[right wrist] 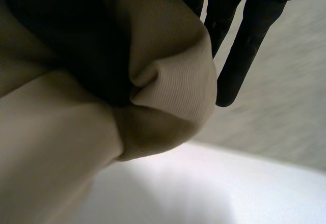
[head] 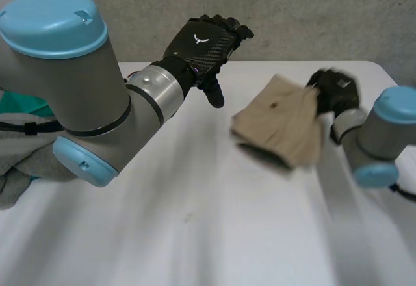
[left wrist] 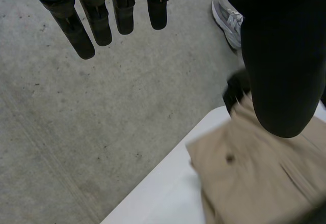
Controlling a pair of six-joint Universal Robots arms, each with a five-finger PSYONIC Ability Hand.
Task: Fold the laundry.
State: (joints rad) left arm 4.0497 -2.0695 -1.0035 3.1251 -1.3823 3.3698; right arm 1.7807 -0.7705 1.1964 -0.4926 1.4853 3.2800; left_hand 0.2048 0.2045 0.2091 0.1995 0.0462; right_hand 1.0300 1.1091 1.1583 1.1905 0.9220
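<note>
There is one tan garment (head: 279, 130) with one button (head: 273, 104). There are two black hands, left hand (head: 198, 42) and right hand (head: 335, 91), one white table (head: 195, 221), one grey cloth (head: 13, 182), one green cloth (head: 19, 104) and one sneaker (left wrist: 228, 20).

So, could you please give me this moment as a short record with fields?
garment: beige garment, a button showing, at the far right of the white table
right hand: shut on the garment's far edge, cloth bunched in its grip
left hand: open, fingers straight, holding nothing, raised beside the garment
other laundry: grey cloth at the table's left edge
beyond the table: a person's shoe on the floor
</note>
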